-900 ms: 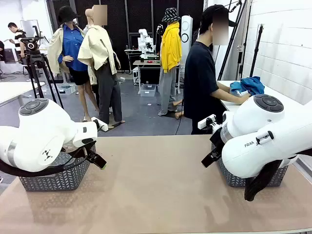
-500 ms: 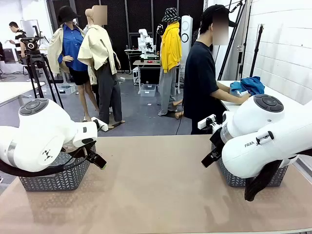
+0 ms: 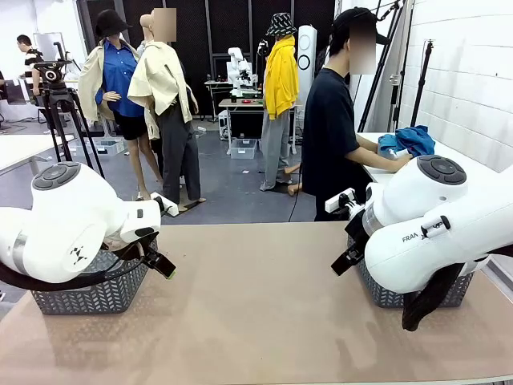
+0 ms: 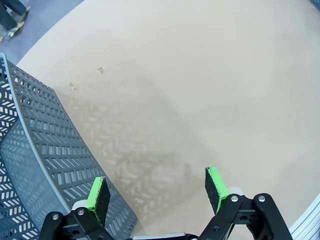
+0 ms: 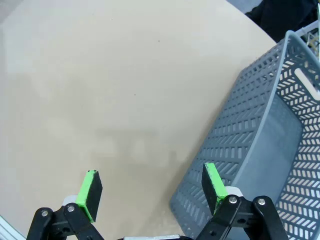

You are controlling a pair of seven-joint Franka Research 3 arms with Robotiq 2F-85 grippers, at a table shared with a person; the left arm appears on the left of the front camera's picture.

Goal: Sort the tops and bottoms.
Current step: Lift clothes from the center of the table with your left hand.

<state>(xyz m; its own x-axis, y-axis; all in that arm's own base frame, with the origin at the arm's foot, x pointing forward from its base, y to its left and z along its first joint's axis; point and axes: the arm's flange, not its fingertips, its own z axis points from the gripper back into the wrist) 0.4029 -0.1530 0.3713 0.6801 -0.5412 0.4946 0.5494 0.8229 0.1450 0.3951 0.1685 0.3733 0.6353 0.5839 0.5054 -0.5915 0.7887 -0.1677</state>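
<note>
Blue tops (image 3: 407, 140) lie in a heap on a side table at the far right, where a person in a dark shirt (image 3: 333, 136) has both hands on them. My left gripper (image 4: 157, 190) hangs open above the bare tabletop, beside the wall of a grey basket (image 4: 45, 165); in the front view it shows at the table's left (image 3: 163, 268). My right gripper (image 5: 152, 187) is open too, over the table right next to another grey basket (image 5: 260, 150). Nothing sits between either pair of fingers.
The two grey mesh baskets stand at the table's left (image 3: 92, 290) and right (image 3: 385, 293) ends. The tan tabletop (image 3: 256, 305) lies between them. A camera tripod (image 3: 60, 96) and another table (image 3: 240, 104) stand farther back.
</note>
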